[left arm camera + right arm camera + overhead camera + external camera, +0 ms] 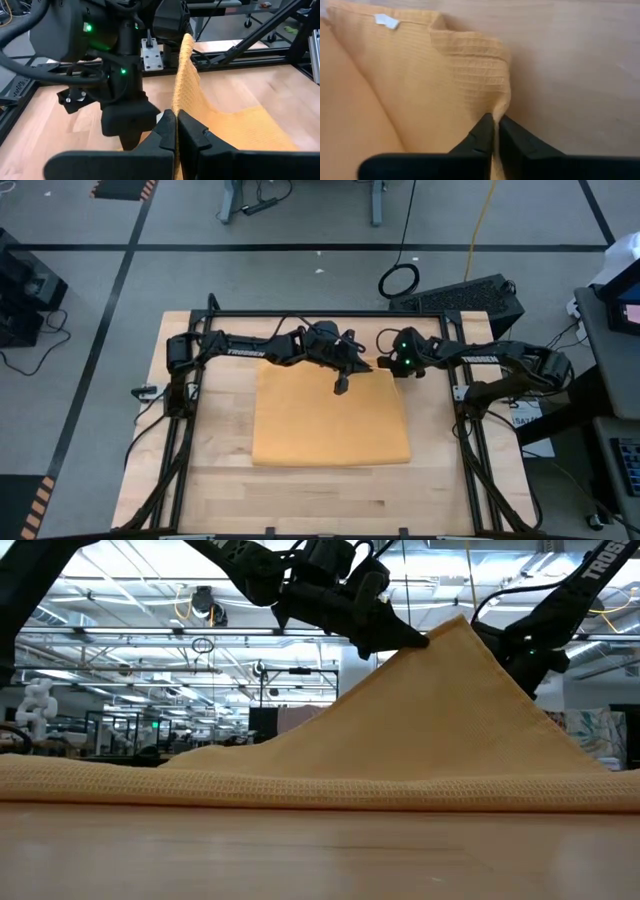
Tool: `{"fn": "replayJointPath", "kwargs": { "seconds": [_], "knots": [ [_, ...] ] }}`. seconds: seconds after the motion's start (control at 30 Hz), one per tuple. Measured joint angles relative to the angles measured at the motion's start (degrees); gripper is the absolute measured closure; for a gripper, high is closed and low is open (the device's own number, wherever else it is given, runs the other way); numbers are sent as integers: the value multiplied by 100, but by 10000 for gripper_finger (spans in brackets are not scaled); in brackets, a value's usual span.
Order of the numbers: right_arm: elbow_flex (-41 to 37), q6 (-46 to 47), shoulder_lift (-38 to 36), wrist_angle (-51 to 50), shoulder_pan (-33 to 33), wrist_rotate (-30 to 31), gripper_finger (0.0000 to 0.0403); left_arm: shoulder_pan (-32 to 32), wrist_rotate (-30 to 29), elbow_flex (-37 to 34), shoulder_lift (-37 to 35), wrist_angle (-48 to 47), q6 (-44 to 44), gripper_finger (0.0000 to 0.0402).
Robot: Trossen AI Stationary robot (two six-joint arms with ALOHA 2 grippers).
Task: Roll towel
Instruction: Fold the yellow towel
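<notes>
**Already pinched: the left tool holds the towel's far edge, the right is closing on it**

Mostly flat, the towel point(330, 420) lies on the middle of the wooden surface point(210, 490), a mustard rectangle whose slightly longer axis runs left to right across the surface, with its short axis running from the arms' end toward the free front edge. Its far edge is lifted: in the low view the cloth point(420, 730) rises to a peak and slopes down to a flat strip along the front. A small white tag point(386, 21) sits near one raised corner.

The left tool point(176, 131) is closed on a standing fold of the far edge, near its middle. The right tool point(495, 131) is closing on the far right corner, fabric bunching between its tips. The arms reach in from the left and right sides, and the whole free body of the towel lies forward of them.

Judging from this, a roll would run along the short axis, far edge carried toward the front, with neither arm clearly nearer.
</notes>
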Motion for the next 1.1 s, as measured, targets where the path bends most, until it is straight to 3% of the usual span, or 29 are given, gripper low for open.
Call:
{"fn": "replayJointPath", "kwargs": {
  "seconds": [0.13,0.37,0.5,0.67,0.97,1.1],
  "knots": [
    [16,20,-357,-289,2,256,398,0,11,0,0,0,-2,399],
    [444,-407,-1413,-1909,148,1971,400,-26,24,-1,0,0,-19,399],
    [525,-541,-1715,-2365,290,2508,395,-33,25,-2,0,0,-20,399],
    [522,-476,-1619,-2425,429,2507,372,-31,26,-2,0,-7,-22,399],
    [522,-214,-1808,-2419,379,1727,257,-31,26,-2,-2,-87,-22,399],
    [522,-148,-1952,-2589,198,1644,224,-32,24,-2,-2,-90,-24,399]
  ]
}}
